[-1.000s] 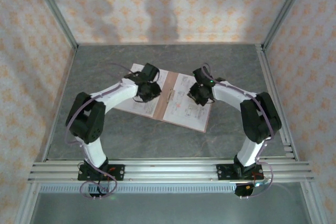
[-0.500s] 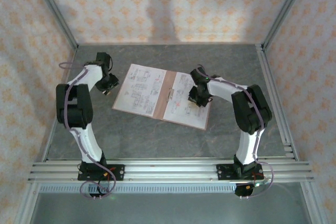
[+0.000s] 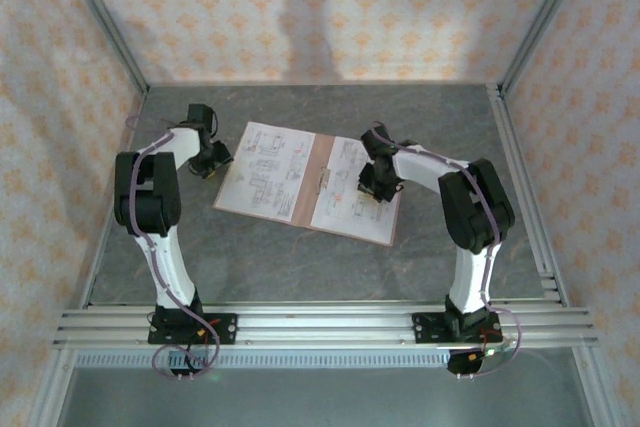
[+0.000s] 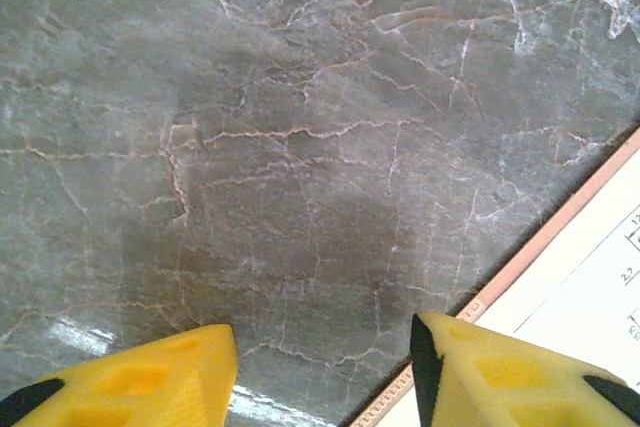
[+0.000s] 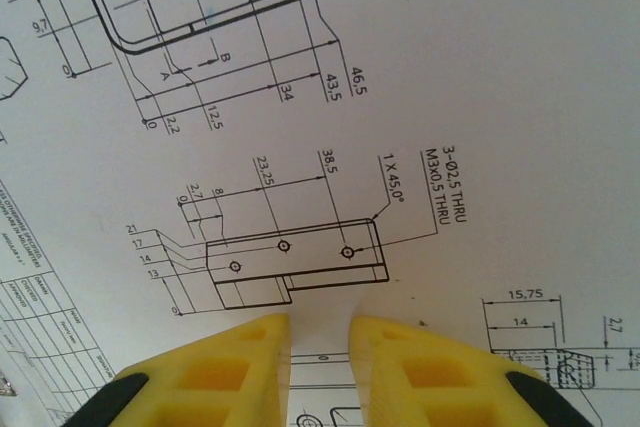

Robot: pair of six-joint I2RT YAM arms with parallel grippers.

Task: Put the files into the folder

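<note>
The folder (image 3: 316, 179) lies open like a book on the grey table, its pinkish-brown spine down the middle. White files printed with line drawings cover both halves, one sheet on the left (image 3: 266, 169) and one on the right (image 3: 347, 205). My left gripper (image 3: 218, 160) hangs just off the folder's left edge, over bare table. In the left wrist view it (image 4: 323, 367) is open and empty, with the folder's edge (image 4: 560, 222) and a sheet's corner (image 4: 600, 292) at lower right. My right gripper (image 3: 378, 185) rests on the right sheet (image 5: 420, 67), jaws (image 5: 320, 332) a little apart with nothing between them.
Metal frame posts and patterned walls close in the table on the left, back and right. An aluminium rail (image 3: 320, 325) carrying both arm bases runs along the near edge. Bare marble table (image 3: 300, 267) lies between the folder and the rail.
My left arm swung from over the left sheet out to the left, off the folder, and its jaws opened. The right gripper stayed on the right sheet.
</note>
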